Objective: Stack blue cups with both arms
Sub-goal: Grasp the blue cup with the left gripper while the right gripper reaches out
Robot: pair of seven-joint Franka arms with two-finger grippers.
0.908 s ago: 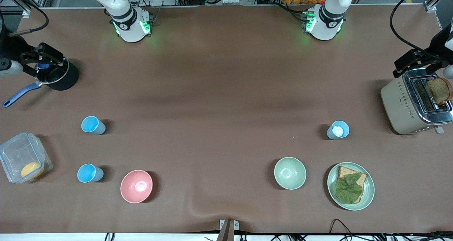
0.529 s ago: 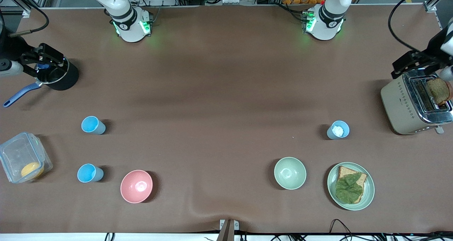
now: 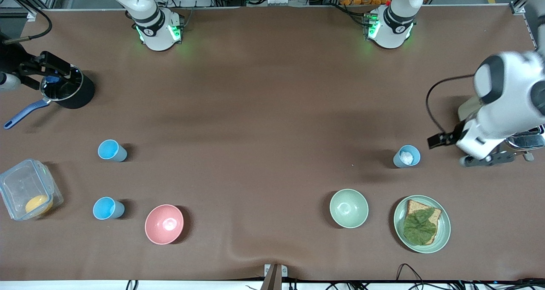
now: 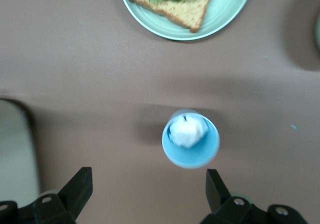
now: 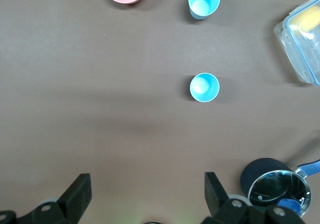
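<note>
Blue cups stand upright and apart on the brown desk (image 3: pixel 264 111): a sky-blue cup (image 3: pixel 111 150) and a more vivid blue cup (image 3: pixel 107 208) toward the right arm's end, the second nearer the front camera, and a paler grey-blue cup (image 3: pixel 406 156) toward the left arm's end. The grey-blue cup holds a white lump (image 4: pixel 187 131).

Left gripper (image 4: pixel 145 191): it is coming down, still well above the desk, to the toaster side of the grey-blue cup and touching nothing. Its jaws stand wide apart, with the cup showing between them in the left wrist view. The left arm (image 3: pixel 502 98) covers most of a toaster (image 3: pixel 526 139).

Right gripper (image 5: pixel 145 194): it hangs at the right arm's end of the desk over a dark saucepan (image 3: pixel 68 90) with a blue handle. Its jaws are spread wide and empty, well apart from the two cups at that end.

Other items: a pink bowl (image 3: pixel 164 224) sits beside the vivid blue cup. A clear lidded box (image 3: pixel 26 195) with a yellow item inside lies at the desk edge near the same cup. A pale green bowl (image 3: pixel 348 208) and a green plate (image 3: pixel 443 234) carrying bread topped with a leaf (image 3: pixel 419 226) lie nearer the front camera than the grey-blue cup.
</note>
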